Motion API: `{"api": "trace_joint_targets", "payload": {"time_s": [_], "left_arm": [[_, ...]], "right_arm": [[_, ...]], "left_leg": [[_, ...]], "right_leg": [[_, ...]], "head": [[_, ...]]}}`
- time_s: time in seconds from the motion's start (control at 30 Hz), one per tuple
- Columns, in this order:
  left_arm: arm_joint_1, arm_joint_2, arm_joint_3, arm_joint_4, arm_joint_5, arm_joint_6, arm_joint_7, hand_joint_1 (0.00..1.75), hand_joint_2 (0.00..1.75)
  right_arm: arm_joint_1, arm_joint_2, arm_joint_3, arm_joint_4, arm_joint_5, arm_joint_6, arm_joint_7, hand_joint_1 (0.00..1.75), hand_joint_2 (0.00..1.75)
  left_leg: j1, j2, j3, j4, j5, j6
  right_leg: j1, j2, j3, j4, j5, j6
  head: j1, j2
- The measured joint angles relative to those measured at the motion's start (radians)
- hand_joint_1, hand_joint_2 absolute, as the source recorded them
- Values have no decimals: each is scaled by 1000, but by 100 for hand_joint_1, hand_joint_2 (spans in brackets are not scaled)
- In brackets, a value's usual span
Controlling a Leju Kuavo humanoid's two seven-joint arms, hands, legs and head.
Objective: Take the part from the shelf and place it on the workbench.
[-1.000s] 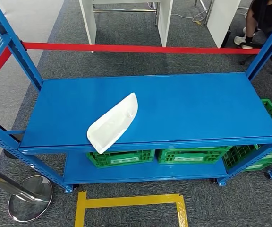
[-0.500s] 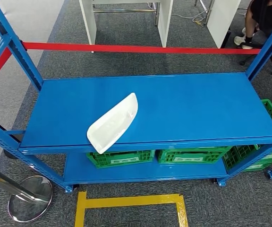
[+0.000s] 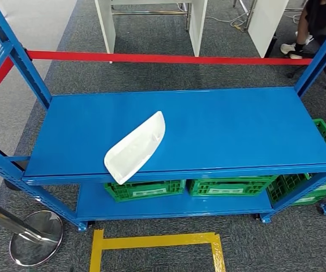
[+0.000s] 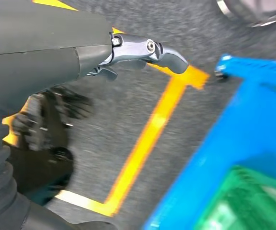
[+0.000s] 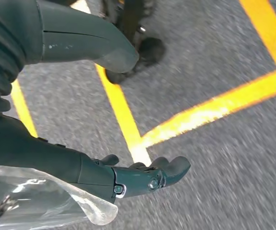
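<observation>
None of the task is done: left hand hangs over the floor, fingers extended and holding nothing. Part lies untouched on the left half of the shelf, one end past the front edge. Right hand hangs likewise, fingers apart and unladen (reach, grasp, carry all remain).

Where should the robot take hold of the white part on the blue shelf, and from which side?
Probably the near, wider end of the white part, which sticks slightly past the front edge of the top shelf. Coming from the front, fingers could likely slip under that overhang, thumb on top.
</observation>
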Motion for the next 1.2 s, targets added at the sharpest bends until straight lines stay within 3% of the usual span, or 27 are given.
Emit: {"api": "trace_joint_targets", "payload": {"time_s": [0.17, 0.43, 0.7, 1.2], "left_arm": [[-6, -42, 75, -104, -8, -31, -57, 0, 175], [38, -91, 34, -350, -12, -40, -104, 0, 175], [79, -106, -62, -542, -53, -35, -133, 0, 175], [117, -95, -419, -829, -299, 124, -166, 0, 175]], "right_arm": [[-7, 9, -68, 4, 35, -51, -47, 0, 175], [-12, 16, -121, 12, 105, -99, -61, 0, 175], [-18, 17, -148, 18, 164, -119, -63, 0, 175], [-37, 20, -211, 42, 322, -146, -66, 0, 175]], "left_leg": [[0, 0, 0, 0, 0, 0], [0, 0, 0, 0, 0, 0], [0, -1, 2, 0, 0, 0], [0, -2, 2, 0, 0, 0]], "right_leg": [[0, 0, 3, 0, 0, 0], [0, 0, 12, 0, 0, 0], [0, 0, 3, 0, 0, 0], [0, -2, 4, 0, 0, 0]], "head": [[0, 0], [0, 0], [0, 0], [0, 0]]}}
